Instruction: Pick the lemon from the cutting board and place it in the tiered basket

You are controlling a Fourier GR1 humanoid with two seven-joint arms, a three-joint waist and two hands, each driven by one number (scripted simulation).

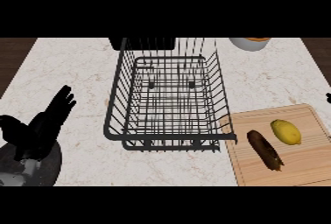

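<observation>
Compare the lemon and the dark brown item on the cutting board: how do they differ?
The lemon is bright yellow; the dark brown item is nearly black. The lemon is short and plump, the brown item long and thin. The lemon lies nearer the board's right edge. Both rest on the cutting board.

Brown elongated item [265, 150] on board; bowl [249, 43] at counter's [77, 70] far edge.

Lemon [286, 131] on cutting board [304, 168], beside wire basket [168, 94]; left robot hand [40, 129] open
</observation>
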